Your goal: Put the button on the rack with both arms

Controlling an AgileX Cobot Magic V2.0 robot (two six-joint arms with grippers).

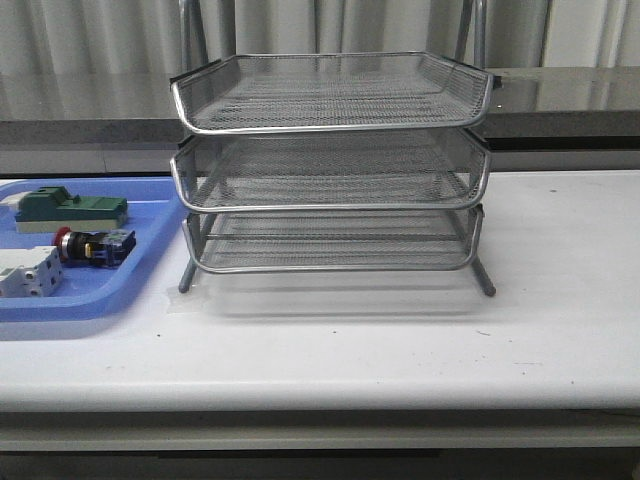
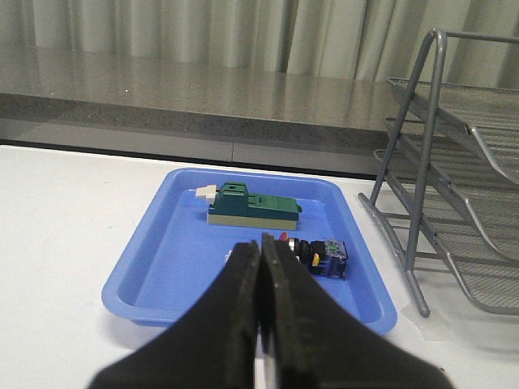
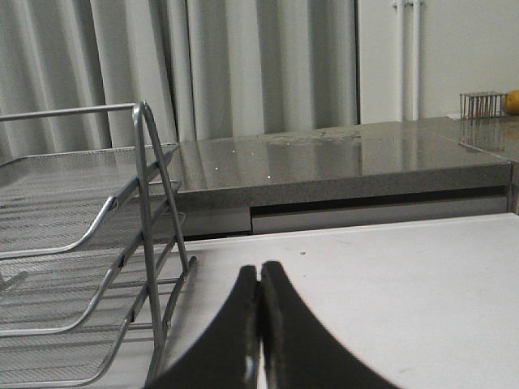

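The button point(image 1: 92, 245), with a red cap and a black body, lies on its side in the blue tray point(image 1: 140, 268) at the left. It also shows in the left wrist view point(image 2: 318, 251), just past my left gripper point(image 2: 260, 243), which is shut and empty. The silver three-tier wire rack point(image 1: 330, 170) stands in the middle of the table, all tiers empty. My right gripper point(image 3: 259, 267) is shut and empty, to the right of the rack point(image 3: 73, 267) over the bare table. Neither arm shows in the front view.
In the blue tray point(image 2: 162, 259) there are also a green block point(image 1: 70, 210) point(image 2: 251, 207) and a white terminal block point(image 1: 28, 272). A grey stone ledge point(image 1: 560, 100) runs behind the table. The white table point(image 1: 400, 350) stretches in front of the rack.
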